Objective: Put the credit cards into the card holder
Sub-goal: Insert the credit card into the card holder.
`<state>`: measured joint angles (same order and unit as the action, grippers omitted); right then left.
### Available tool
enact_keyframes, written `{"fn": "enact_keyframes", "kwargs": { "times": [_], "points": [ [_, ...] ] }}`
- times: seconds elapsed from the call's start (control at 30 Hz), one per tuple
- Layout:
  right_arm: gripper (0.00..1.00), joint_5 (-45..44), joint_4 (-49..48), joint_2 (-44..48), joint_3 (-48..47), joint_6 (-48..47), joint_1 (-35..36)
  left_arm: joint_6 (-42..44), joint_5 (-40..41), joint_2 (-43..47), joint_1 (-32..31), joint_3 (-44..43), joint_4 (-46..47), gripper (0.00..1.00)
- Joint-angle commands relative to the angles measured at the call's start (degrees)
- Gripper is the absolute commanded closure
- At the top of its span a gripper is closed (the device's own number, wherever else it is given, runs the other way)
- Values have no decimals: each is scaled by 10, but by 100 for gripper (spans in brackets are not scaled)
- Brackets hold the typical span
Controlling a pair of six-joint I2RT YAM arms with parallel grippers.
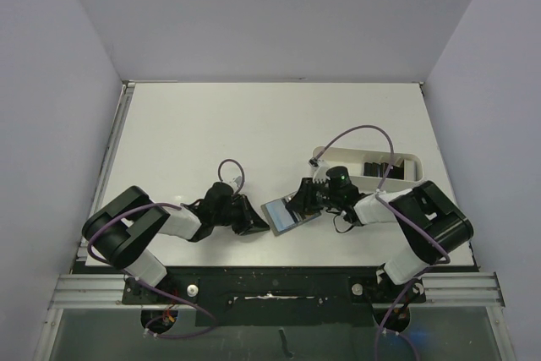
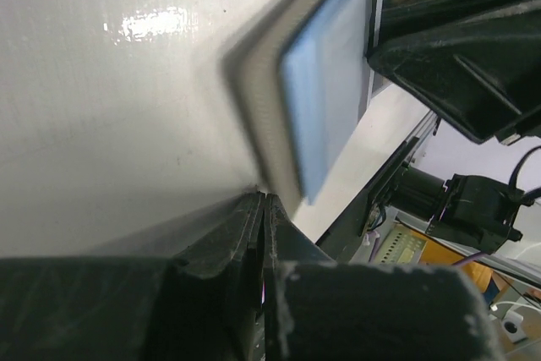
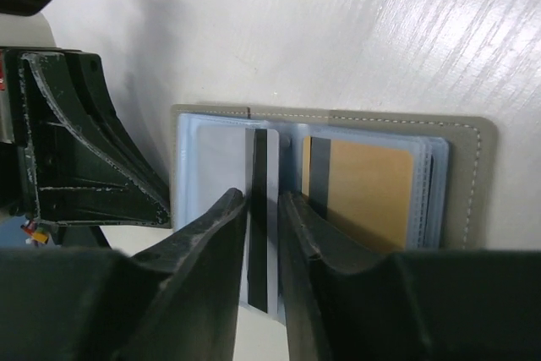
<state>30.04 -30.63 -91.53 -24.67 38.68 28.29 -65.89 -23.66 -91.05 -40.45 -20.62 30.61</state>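
Midway through sliding a card [image 3: 259,268] into the wallet [image 3: 473,175]: white-backed, black-striped, partly under the clear sleeve of the left page, with its striped side sticking out at the wallet's middle fold. Hovering over it with the right gripper [image 3: 262,202], jaws parted a little, the stripe visible through the gap; apparently not pinching it. Clenched shut on the side of the left gripper [image 2: 263,209], tips at the wallet's left edge; cannot tell whether pinching the cover or merely pinning it.

Next, by judgement: push the protruding side home along the sleeve, keeping the wallet pinned flat against sliding. Then back to the tray [image 1: 407,159] for another of the dark cards [image 1: 374,166].

Lying open near the near edge of the worktop [image 1: 211,124], about midway along, between both grippers. Grey-olive outside with pale stitching, light blue lining, clear sleeves. Already holding an orange card [image 3: 372,196] in the right page. Tray over toward the right edge.
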Motion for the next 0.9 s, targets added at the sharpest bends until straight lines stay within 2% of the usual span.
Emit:
{"fn": "enact_keyframes", "kwargs": {
  "times": [0.0, 0.13, 0.3, 0.63, 0.77, 0.87],
  "points": [
    [71, -99, 129, 35, -14, -41, 20, 12, 41, -5, -5, -3, -39, 100],
    [64, -116, 167, 45, -36, -51, 31, 13, 41, -7, -4, -7, -38, 100],
    [63, -131, 175, 57, -48, -31, 63, 14, 34, -9, -4, -14, -40, 100],
    [76, -155, 118, 72, -32, 64, 107, 16, 36, 2, -2, -18, -42, 100],
    [64, -176, 101, 88, -22, 106, 115, 16, 37, 9, -2, -15, -48, 100],
    [57, -210, 148, 114, -35, 94, 123, 21, 40, 22, 7, -13, -66, 100]
  ]
}}
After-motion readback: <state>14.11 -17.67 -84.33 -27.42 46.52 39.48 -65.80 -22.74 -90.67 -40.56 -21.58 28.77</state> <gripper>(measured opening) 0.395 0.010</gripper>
